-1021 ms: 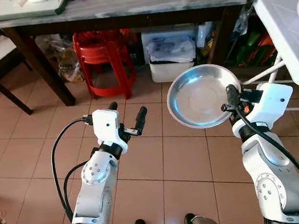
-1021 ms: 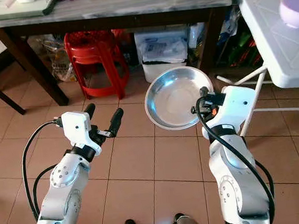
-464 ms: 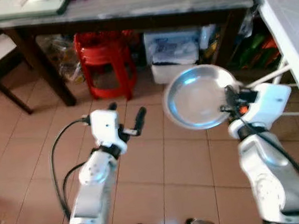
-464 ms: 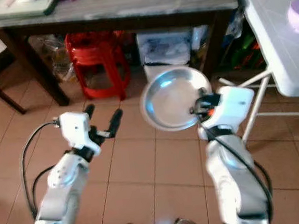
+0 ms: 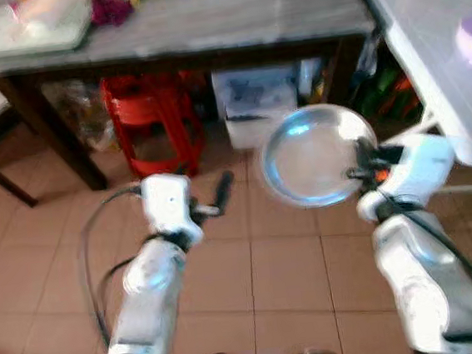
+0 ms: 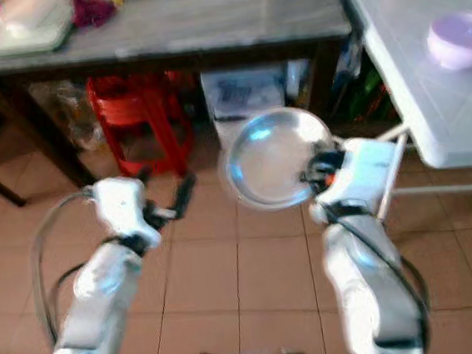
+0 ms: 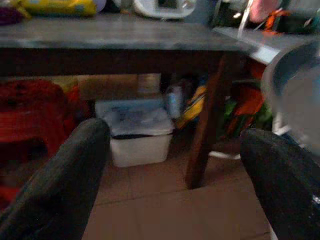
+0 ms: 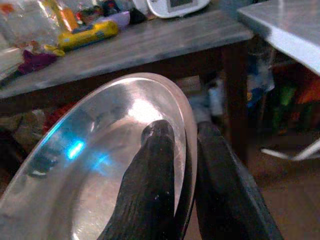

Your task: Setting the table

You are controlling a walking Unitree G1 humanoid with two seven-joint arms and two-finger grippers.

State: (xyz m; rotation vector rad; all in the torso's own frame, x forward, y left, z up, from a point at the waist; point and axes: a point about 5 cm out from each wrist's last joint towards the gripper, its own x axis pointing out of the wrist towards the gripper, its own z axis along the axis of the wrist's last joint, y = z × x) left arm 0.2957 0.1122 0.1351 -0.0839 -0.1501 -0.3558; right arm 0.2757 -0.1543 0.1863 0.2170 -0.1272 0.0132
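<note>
Tiled floor (image 5: pixel 229 278) spreads before a grey-topped table (image 5: pixel 229 14) with a red stool (image 5: pixel 151 122) beneath it. At the right, the right gripper (image 8: pixel 182 165) pinches the rim of a steel plate (image 5: pixel 313 154), held above the floor. The left gripper (image 5: pixel 209 198) hangs spread and empty.

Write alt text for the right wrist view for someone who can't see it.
The right gripper pinches the rim of a shiny metal plate, one black finger on each side. Behind it stands a dark table with packets and clutter on top.
</note>
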